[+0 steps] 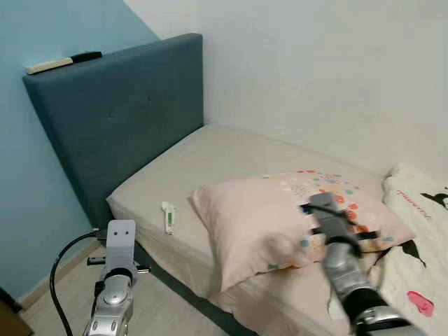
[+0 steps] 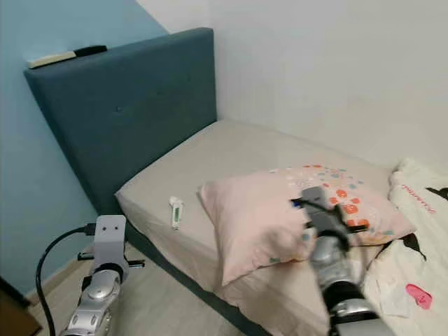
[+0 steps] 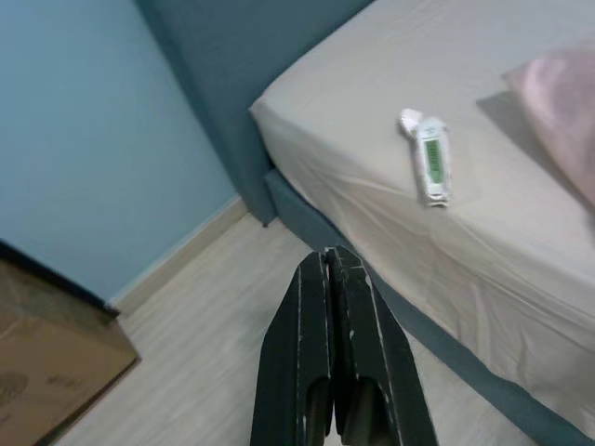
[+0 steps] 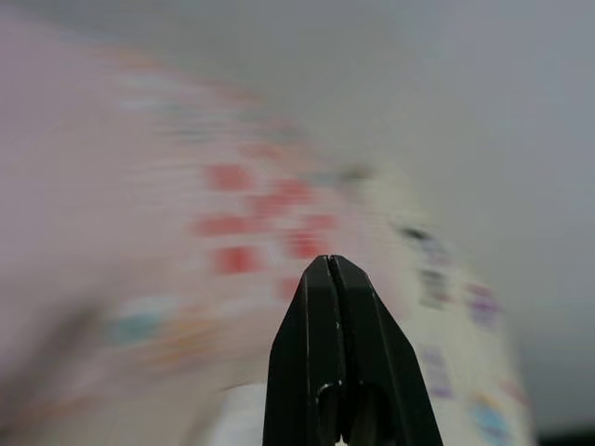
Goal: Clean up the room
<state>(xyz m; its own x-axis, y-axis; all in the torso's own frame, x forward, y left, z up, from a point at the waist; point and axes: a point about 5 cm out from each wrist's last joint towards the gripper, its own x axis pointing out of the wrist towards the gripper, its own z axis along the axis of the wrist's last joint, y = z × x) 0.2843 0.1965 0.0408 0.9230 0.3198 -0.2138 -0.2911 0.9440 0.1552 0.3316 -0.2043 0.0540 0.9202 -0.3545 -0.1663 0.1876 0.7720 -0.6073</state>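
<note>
Barely begun, by the look. Left gripper [image 3: 330, 279] pressed closed, empty, above pale wood floor [image 3: 214, 353]. Right gripper [image 4: 332, 279] likewise closed over pink dotted pillow [image 1: 294, 217]. Small white tube [image 1: 168, 217] on beige mattress [image 1: 231, 154], unpicked; rumpled white bedding [image 1: 420, 238] beyond.

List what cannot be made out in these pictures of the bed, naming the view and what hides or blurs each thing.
1. Print on the small white tube: too small to read, left wrist view.
2. Pink pillow pattern: motion blur in the right wrist view, beyond the shut right gripper.
3. White printed blanket: cut off by the right edge in the eye views.
4. Items on the headboard top: too small to identify.
</note>
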